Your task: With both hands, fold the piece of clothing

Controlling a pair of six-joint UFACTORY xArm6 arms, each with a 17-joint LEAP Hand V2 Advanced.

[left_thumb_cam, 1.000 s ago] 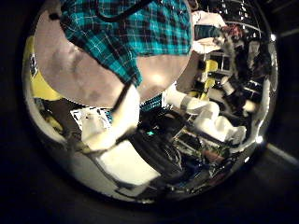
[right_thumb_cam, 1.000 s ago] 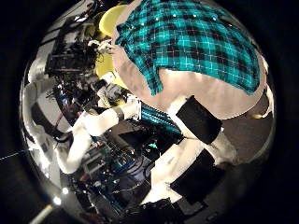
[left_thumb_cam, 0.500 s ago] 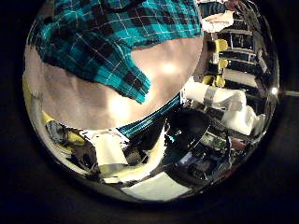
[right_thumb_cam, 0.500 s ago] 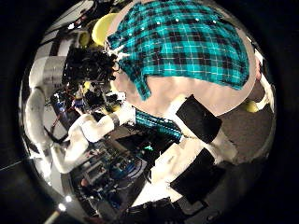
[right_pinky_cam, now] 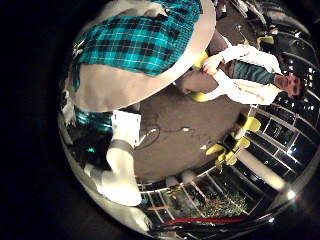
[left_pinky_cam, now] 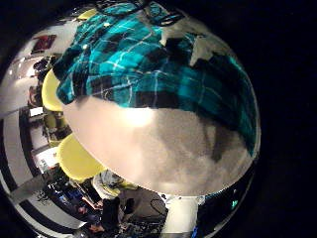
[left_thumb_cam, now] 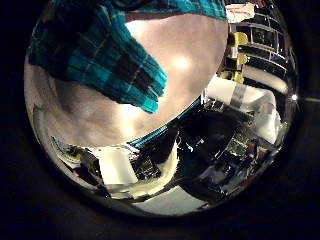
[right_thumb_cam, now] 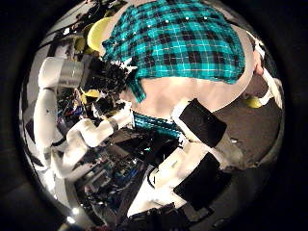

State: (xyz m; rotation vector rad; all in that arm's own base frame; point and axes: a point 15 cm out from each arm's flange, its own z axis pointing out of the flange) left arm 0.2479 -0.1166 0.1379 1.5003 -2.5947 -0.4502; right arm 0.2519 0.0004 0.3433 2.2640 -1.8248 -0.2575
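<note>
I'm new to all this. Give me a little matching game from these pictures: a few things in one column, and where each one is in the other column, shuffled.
Things:
1. checked shirt
2. table
3. chairs
4. robot hand

Places:
A. on the floor beside the table
B. at the shirt's edge
C. lying on the table
D. under the shirt

Pairs: 1-C, 2-D, 3-A, 4-B

- We worked in what looked like a robotics lab or shared workspace.
- Rounded yellow plastic chairs stood around the pale round table.
- White jointed robot arms rose over a clutter of electronics.
</note>
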